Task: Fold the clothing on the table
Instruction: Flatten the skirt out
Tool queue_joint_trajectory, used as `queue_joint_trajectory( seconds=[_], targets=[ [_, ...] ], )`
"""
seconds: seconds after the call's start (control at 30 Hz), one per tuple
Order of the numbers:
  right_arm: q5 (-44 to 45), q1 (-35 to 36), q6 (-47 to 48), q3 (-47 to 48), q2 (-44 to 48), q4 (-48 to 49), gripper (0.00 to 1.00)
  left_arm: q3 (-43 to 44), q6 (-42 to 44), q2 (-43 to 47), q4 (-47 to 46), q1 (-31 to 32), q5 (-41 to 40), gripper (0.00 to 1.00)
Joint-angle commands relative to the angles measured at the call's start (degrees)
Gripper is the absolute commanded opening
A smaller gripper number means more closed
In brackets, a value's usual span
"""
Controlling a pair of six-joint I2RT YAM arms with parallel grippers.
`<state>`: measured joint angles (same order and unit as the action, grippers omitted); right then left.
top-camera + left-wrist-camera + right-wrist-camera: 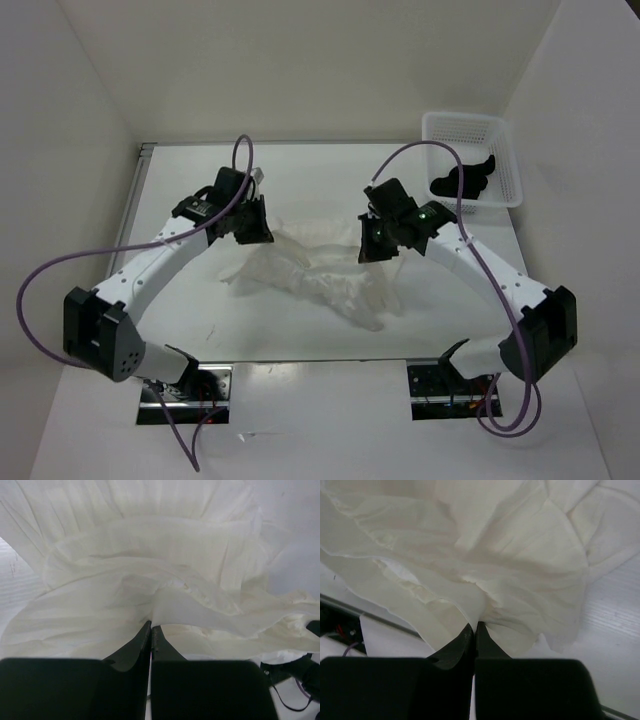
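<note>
You're early in the fold: no clean fold shows, so all of it is left. The left gripper [151, 628] and right gripper [474, 626] are both clamped on the far side of the clothing [320, 278]. It lies crumpled mid-table [300, 180], thin and crinkly (pleated up close).

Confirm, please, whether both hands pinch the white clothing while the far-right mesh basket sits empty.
The basket is not empty: the top external view shows a black cloth item in it. Both the left hand and right hand do pinch the clothing.
</note>
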<state>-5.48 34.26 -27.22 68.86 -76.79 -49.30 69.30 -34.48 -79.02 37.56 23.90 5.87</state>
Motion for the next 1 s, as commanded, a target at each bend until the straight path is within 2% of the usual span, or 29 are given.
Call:
queue_joint_trajectory(
  seconds=[0.0, 0.23, 0.4, 0.47, 0.53, 0.63, 0.7, 0.73, 0.77, 0.83, 0.97],
  targets=[
    [3.8, -1.3, 2.6, 5.0, -3.6, 2.4, 0.00, 5.6, 1.2, -4.8, -4.2, -1.9, -2.2, 0.00],
    [4.3, -8.7, 7.2, 11.2, -11.4, 5.7, 0.00, 13.6, 1.7, -16.2, -6.0, -4.9, -0.9, 0.00],
    [5.4, -10.8, 8.5, 15.4, -18.3, 7.7, 0.00, 20.3, 2.3, -24.3, -6.0, -7.2, -0.4, 0.00],
    [5.4, -11.6, 8.5, 16.0, -21.6, 9.7, 0.02, 22.1, 2.3, -28.1, -6.0, -7.7, -0.4, 0.04],
    [5.4, -12.9, 8.5, 16.9, -23.7, 11.0, 0.08, 23.4, 2.8, -30.1, -6.8, -7.7, 0.1, 0.15],
    [5.9, -14.6, 7.4, 19.9, -27.1, 13.5, 0.22, 24.3, 1.5, -32.9, -11.2, -8.3, 0.9, 0.41],
    [5.9, -16.2, 7.4, 22.3, -28.8, 15.4, 0.24, 24.8, 0.5, -33.8, -13.8, -9.7, 3.4, 0.69],
    [5.9, -16.2, 6.8, 22.9, -28.8, 16.2, 0.26, 24.8, -1.2, -34.5, -16.7, -10.2, 6.5, 0.78],
    [5.9, -16.9, 6.7, 23.7, -28.8, 17.6, 0.27, 25.7, -2.2, -35.3, -18.2, -10.7, 8.1, 0.93],
    [5.9, -17.6, 6.2, 24.4, -29.3, 21.1, 0.27, 27.5, -4.5, -36.5, -21.0, -12.2, 12.5, 1.00],
    [4.3, -18.7, 7.7, 28.6, -29.3, 23.1, 0.27, 33.1, -6.8, -36.8, -22.3, -13.6, 15.7, 1.00]
  ],
)
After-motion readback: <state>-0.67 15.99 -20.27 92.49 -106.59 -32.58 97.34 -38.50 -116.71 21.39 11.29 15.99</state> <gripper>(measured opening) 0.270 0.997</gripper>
